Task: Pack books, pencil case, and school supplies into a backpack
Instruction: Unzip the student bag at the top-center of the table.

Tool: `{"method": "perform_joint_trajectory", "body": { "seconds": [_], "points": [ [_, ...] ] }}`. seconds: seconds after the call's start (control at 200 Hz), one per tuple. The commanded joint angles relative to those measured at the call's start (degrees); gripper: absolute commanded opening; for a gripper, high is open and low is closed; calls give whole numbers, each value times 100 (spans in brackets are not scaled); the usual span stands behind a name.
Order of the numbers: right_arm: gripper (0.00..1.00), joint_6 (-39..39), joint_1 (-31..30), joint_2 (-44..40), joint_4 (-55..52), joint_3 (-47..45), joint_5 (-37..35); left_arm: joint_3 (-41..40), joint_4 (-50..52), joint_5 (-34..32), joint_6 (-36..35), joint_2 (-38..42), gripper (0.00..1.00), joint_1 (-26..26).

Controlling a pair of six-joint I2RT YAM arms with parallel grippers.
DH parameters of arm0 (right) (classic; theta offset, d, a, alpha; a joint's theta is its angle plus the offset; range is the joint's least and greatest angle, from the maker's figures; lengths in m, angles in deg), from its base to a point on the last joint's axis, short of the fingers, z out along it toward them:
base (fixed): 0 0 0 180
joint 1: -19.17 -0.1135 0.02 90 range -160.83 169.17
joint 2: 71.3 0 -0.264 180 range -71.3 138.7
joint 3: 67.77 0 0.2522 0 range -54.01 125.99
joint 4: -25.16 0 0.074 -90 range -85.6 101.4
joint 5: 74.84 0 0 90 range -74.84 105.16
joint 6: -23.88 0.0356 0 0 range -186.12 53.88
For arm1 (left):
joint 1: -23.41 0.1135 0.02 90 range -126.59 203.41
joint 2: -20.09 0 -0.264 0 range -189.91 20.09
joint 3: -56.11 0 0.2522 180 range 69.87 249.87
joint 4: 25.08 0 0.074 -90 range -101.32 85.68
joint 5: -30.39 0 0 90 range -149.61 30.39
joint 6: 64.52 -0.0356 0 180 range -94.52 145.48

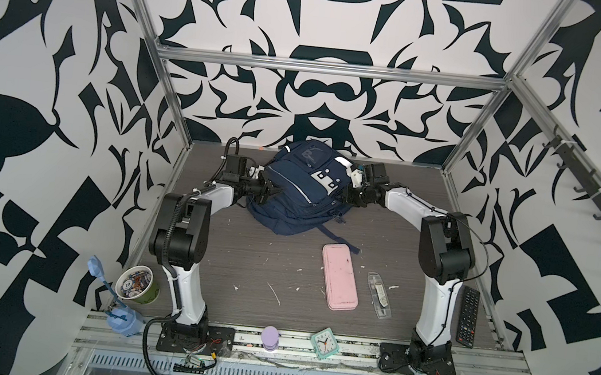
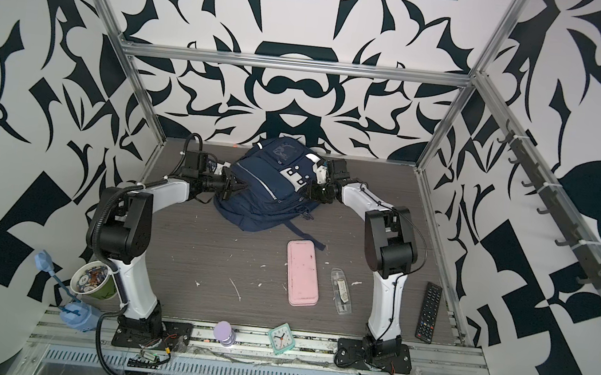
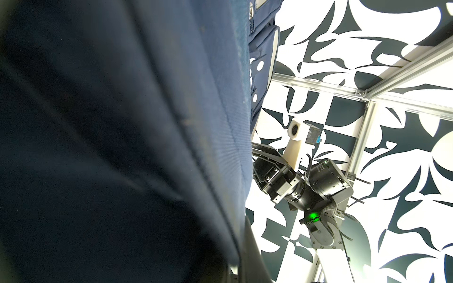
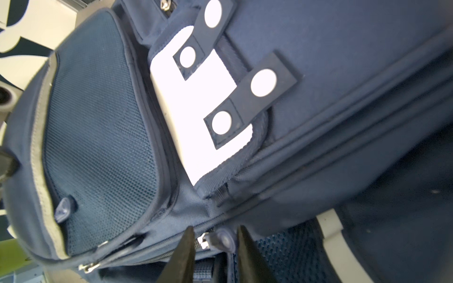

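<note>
Backpack: the backpack lies at the far middle of the table, front pockets upward, with one arm at each side. I judge this placing gives each arm one flank to work on.
Zip pull: a small navy zip pull sits on the seam below the mesh side pocket, seen only in the right wrist view.
Right gripper: the right gripper has its two black fingers spread. The zip pull is in the gap between them and neither finger seems to touch it yet. Probably this is the line-up for pulling the zip.
Left gripper: the left gripper is pressed together at the opposite flank. It seems to pinch a fold of fabric, though the contact itself is hidden. I think it holds the bag steady against the pull.
Pencil case: the pink pencil case lies flat on the table nearer the front, well apart from the bag and not yet packed.
School supplies: the clear packet of school supplies lies just beside the case, on the right arm's side.
Books: no books are in view. Whether they are inside the bag I cannot tell.
Edges: the remote control and the alarm clock lie at the border, out of the way of the work.
</note>
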Motion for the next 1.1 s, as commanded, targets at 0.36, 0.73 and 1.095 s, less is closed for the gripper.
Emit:
{"method": "perform_joint_trajectory", "body": {
  "seconds": [0.36,0.73,1.095],
  "points": [
    [15,-98,-10,-207,26,11,32,58,-400,-96,35,-37,0,122],
    [11,-10,-220,-866,195,-689,-110,123,-445,-131,91,-88,0,113],
    [9,-26,-718,-1060,209,-968,-410,238,-472,-144,156,-134,0,-9]
  ]
}}
